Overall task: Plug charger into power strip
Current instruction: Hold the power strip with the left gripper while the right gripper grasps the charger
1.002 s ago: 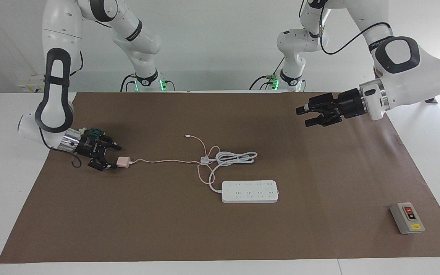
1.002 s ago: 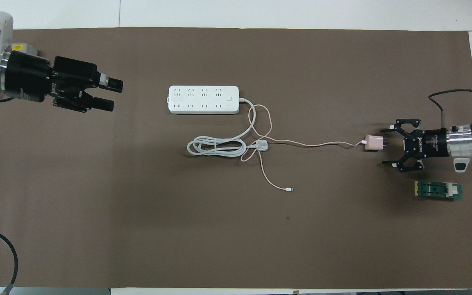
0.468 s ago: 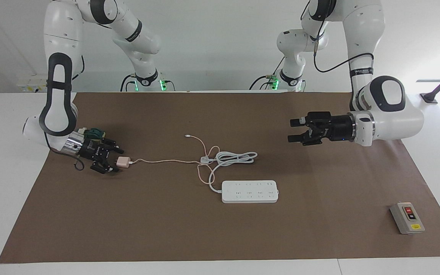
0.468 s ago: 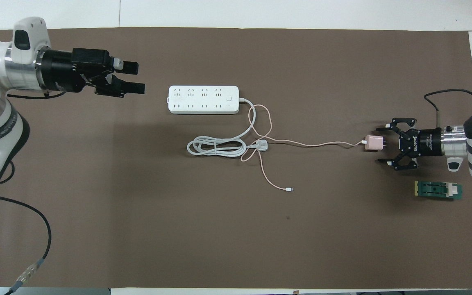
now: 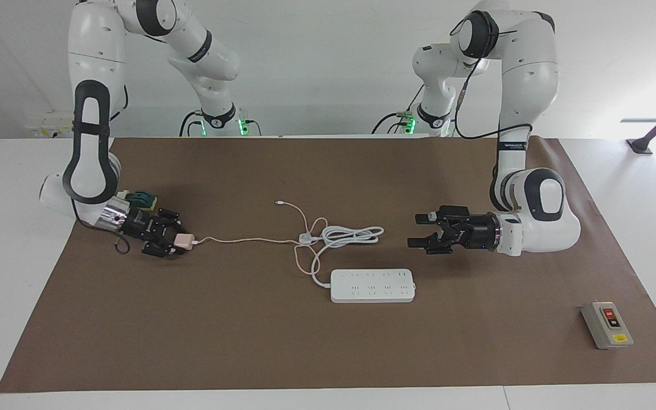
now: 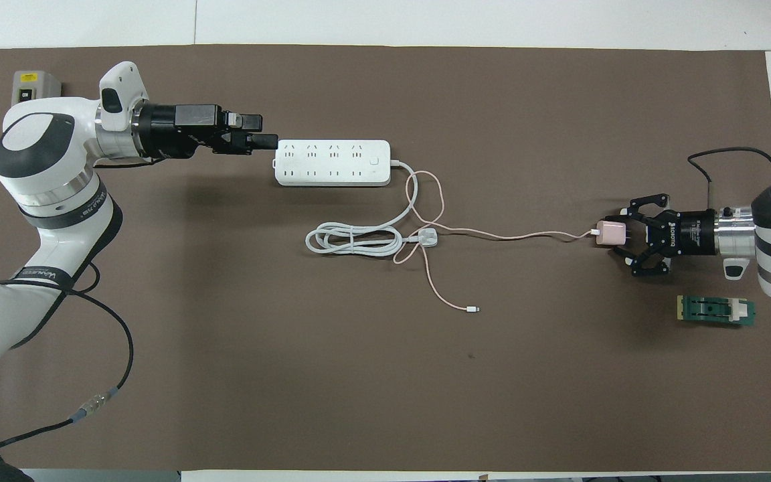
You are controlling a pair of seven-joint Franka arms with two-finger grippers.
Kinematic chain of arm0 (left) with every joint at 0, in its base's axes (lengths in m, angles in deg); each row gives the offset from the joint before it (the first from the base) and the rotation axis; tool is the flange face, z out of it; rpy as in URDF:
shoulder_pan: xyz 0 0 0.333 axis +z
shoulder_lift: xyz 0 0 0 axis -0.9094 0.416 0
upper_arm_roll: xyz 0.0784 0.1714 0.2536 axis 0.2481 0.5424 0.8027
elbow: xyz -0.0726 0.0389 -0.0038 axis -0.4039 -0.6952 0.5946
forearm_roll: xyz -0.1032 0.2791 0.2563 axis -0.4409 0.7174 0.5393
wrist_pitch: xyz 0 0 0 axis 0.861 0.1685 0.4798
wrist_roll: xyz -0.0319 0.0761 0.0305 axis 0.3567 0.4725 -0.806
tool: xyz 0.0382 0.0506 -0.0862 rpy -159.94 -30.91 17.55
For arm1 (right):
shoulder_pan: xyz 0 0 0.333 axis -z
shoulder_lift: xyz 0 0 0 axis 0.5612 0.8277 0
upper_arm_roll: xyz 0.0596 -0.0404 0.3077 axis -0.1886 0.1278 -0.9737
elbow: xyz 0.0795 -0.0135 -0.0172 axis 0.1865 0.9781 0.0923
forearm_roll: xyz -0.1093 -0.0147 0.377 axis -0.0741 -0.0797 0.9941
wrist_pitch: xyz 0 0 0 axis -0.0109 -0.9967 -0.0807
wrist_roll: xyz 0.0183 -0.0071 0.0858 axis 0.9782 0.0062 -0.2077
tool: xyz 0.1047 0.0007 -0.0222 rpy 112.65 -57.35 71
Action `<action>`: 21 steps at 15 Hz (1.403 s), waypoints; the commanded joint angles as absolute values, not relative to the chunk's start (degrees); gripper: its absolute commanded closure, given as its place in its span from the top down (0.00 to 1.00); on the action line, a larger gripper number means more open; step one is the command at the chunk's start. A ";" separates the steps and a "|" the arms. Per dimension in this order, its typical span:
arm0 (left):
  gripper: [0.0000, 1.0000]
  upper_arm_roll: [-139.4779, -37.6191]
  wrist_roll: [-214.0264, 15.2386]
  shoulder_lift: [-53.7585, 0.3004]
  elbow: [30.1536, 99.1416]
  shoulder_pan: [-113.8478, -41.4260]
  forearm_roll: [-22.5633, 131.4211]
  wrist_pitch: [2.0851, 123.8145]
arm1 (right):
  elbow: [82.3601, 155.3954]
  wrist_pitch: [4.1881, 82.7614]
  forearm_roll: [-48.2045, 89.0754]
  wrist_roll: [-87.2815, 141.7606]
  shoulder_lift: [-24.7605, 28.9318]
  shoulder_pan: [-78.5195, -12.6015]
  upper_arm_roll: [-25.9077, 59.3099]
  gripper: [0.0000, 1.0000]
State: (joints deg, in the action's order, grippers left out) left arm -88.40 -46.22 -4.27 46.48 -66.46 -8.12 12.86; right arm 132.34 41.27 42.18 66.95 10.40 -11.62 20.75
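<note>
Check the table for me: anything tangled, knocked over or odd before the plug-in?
The charger's thin pink cable loops across the power strip's white cord near its plug; pulling the charger might drag it. Nothing else looks off.

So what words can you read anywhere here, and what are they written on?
"ROBOTIQ": on the black body of the right claw.
"ON": on the grey box; its yellow label is too small to read.
White letters on the left arm's black band: too small to read.
The charger and the power strip: no words to be seen.
</note>
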 commanded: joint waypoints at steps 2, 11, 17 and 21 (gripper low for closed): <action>0.99 -88.07 -45.19 -4.18 48.34 -67.88 -10.52 14.13 | 133.87 43.12 42.84 64.68 10.56 -13.04 20.56 0.00; 0.98 -87.98 -50.19 -6.81 57.66 -72.97 -15.00 24.58 | 126.13 37.06 42.23 78.01 6.62 -20.14 19.95 0.00; 0.99 -87.98 -49.85 -6.47 57.05 -73.86 -14.92 24.76 | 122.18 41.18 43.02 93.41 3.88 -31.92 19.86 0.00; 0.99 -87.98 -49.76 -7.08 56.44 -73.86 -14.83 24.67 | 121.47 48.64 46.62 95.97 4.23 -41.05 19.86 0.00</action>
